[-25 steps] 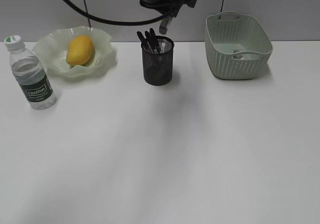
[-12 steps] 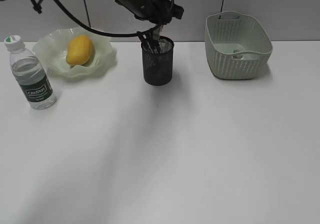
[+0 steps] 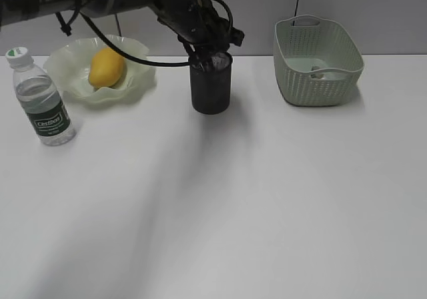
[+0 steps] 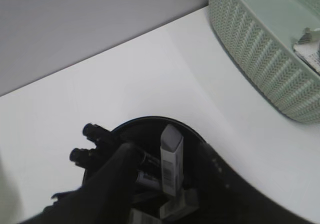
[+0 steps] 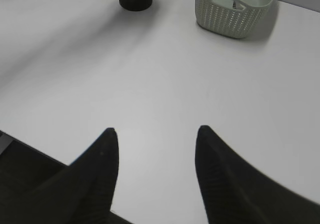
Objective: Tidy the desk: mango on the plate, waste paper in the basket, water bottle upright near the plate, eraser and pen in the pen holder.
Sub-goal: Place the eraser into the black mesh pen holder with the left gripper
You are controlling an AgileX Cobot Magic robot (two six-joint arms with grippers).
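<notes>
The left gripper (image 3: 208, 53) hangs at the mouth of the pen holder (image 3: 211, 89); its jaws are parted, though only one dark finger (image 4: 117, 176) shows, reaching into the cup beside the pens (image 4: 92, 144) and a boxed eraser (image 4: 171, 160). The right gripper (image 5: 156, 149) stands open and empty, well in front of the pen holder. Left of the pen holder, the mango (image 3: 107, 67) lies on the plate (image 3: 137, 72), and further left the water bottle (image 3: 41, 102) stands upright. Right of it, the basket (image 3: 317, 62) holds the waste paper (image 3: 316, 74).
</notes>
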